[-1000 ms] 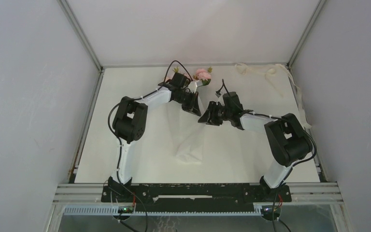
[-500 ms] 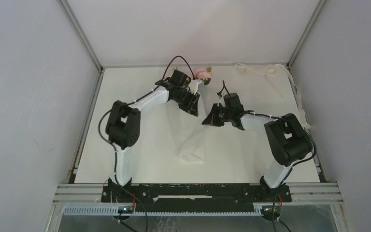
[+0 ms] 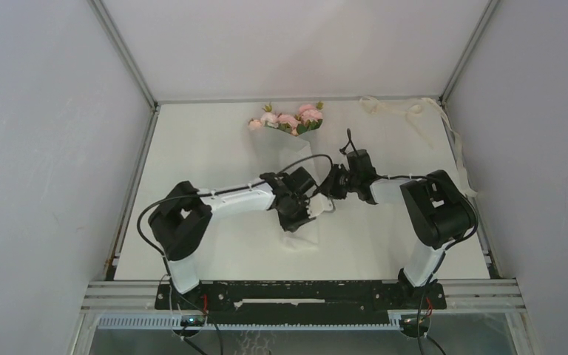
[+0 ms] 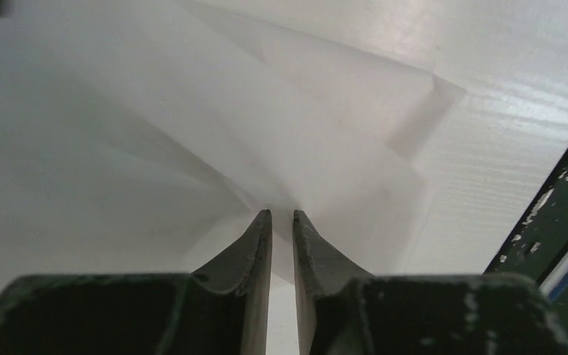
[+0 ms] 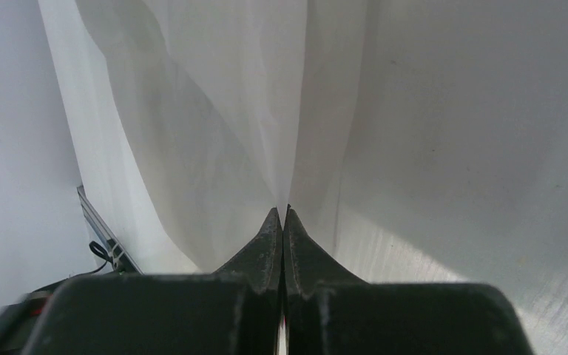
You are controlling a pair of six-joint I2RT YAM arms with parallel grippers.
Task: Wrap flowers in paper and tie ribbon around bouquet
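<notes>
Right gripper (image 5: 281, 212): the jaws are sitting fully closed, tips meeting on a crease of the white paper (image 5: 214, 111) that is running straight into them. It is judged to be pinching that fold.

Left gripper (image 4: 281, 216): the jaws are standing a narrow slit apart, tips pressing at a converging fold of the same sheet. Whether a layer is caught between them cannot be told.

Outward, the paper is lying as a long loose cone down the middle of the table (image 3: 192, 148). The pink flowers (image 3: 288, 120) are showing at its far end. Both grippers are working close together at its near half. The cream ribbon (image 3: 407, 108) is lying in the far right corner, well apart and untied.

Step judged: tightening the wrap round the stems. The right claw should be anchoring its fold while the left is drawing the loose flap across, low and slowly, since so thin a sheet is liable to tear or spring open.

The wrist views are showing jaw gaps and creases, which the top view hides beneath the wrists. Only the top view is showing the flowers and ribbon.
</notes>
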